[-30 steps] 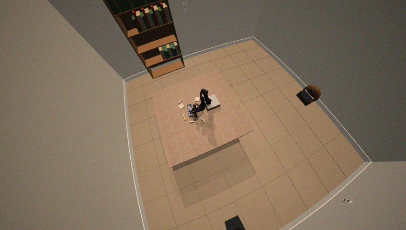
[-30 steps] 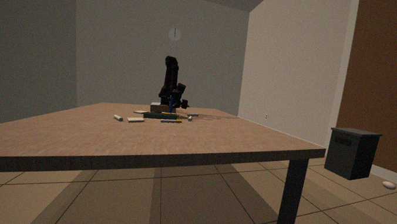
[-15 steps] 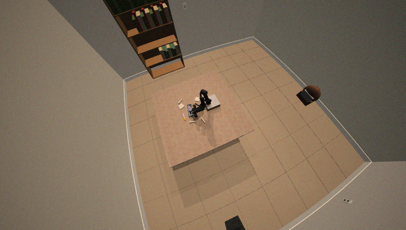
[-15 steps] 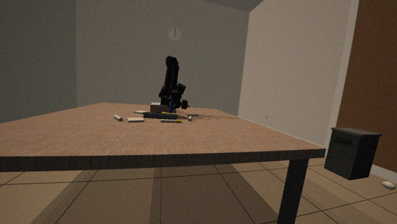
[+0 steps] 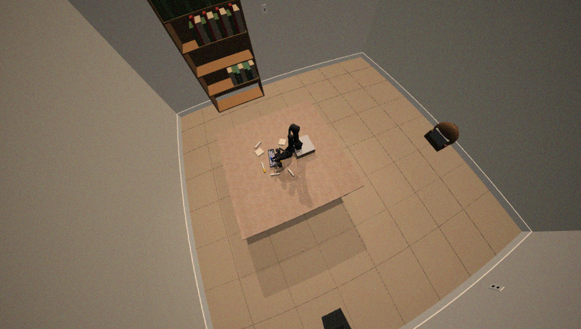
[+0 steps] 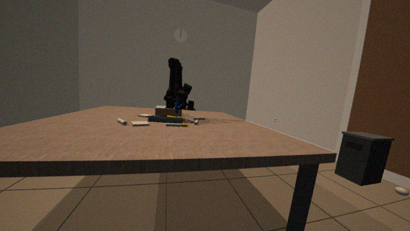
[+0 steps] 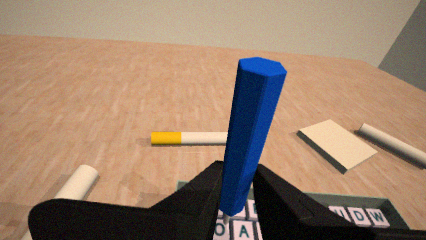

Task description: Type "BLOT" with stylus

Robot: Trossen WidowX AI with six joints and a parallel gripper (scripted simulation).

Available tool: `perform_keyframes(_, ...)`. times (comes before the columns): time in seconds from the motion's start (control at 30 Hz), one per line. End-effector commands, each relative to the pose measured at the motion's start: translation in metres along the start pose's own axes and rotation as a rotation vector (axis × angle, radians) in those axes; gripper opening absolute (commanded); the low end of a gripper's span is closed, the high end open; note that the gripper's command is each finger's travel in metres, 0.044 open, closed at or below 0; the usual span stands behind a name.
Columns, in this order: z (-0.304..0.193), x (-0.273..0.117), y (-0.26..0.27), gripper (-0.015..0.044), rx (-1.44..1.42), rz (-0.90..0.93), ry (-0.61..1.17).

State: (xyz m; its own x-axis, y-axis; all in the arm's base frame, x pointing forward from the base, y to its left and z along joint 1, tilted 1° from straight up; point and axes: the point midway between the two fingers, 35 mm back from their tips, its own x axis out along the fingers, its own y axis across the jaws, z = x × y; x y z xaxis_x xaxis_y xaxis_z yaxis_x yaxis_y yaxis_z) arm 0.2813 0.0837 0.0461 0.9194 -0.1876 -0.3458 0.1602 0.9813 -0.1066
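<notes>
The counter (image 5: 244, 195) (image 6: 144, 149) (image 7: 75, 90) has a light brown top like wood. On it lie the keyboard (image 5: 270, 157) (image 6: 165, 119) (image 7: 315, 196), a white-and-yellow stick (image 5: 263, 166) (image 6: 176, 125) (image 7: 190, 138) beside it, two pale flat blocks, and several pale cylinders.
</notes>
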Motion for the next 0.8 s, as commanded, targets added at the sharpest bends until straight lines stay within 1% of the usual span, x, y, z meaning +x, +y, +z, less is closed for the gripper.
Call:
perform_keyframes(0.0,0.009,-0.003,-0.001,0.0081,0.008,-0.003,-0.005)
perform_keyframes(0.3,0.019,-0.008,-0.003,0.0081,0.008,-0.003,-0.005)
perform_keyframes(0.37,0.016,-0.006,-0.007,0.0070,0.015,-0.022,0.002)
perform_keyframes(0.7,0.027,0.002,-0.073,0.0003,0.192,-0.352,0.034)
perform_keyframes(0.77,0.030,0.000,-0.085,0.0000,0.223,-0.413,0.032)
